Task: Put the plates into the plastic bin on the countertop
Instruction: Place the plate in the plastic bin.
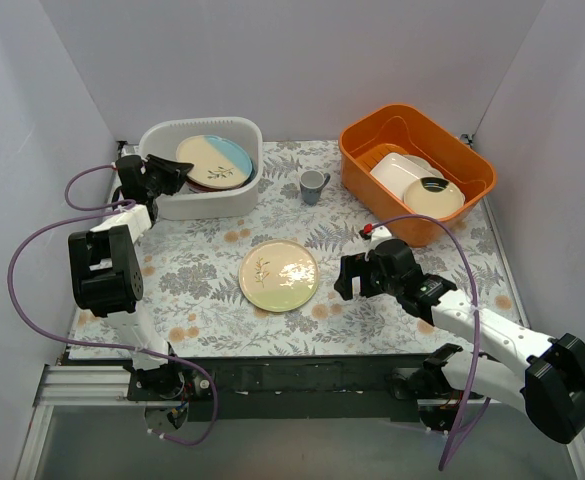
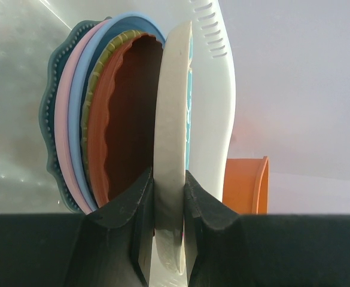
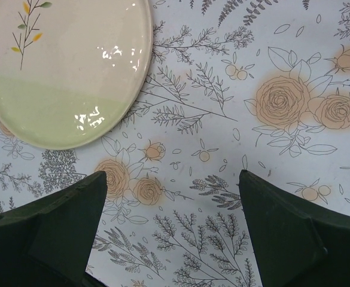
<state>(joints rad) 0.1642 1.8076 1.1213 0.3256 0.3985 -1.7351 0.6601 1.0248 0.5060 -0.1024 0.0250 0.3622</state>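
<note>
Pinching cream-and-blue plate (image 2: 172, 119) edge, left jaws inside plastic bin (image 1: 204, 205) | right jaws spread over counter (image 3: 270, 179), seemingly just beside cream-and-green plate (image 3: 67, 72)

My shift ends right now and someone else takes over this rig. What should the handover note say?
Left gripper: shut on the rim of the cream-and-blue plate, which is held on edge inside the plastic bin and not yet released.
Right gripper: open and empty, above the countertop beside the cream-and-green plate.
Done: five stacked plates are in the bin.
Left: release the held plate, then bin the cream-and-green plate.
</note>
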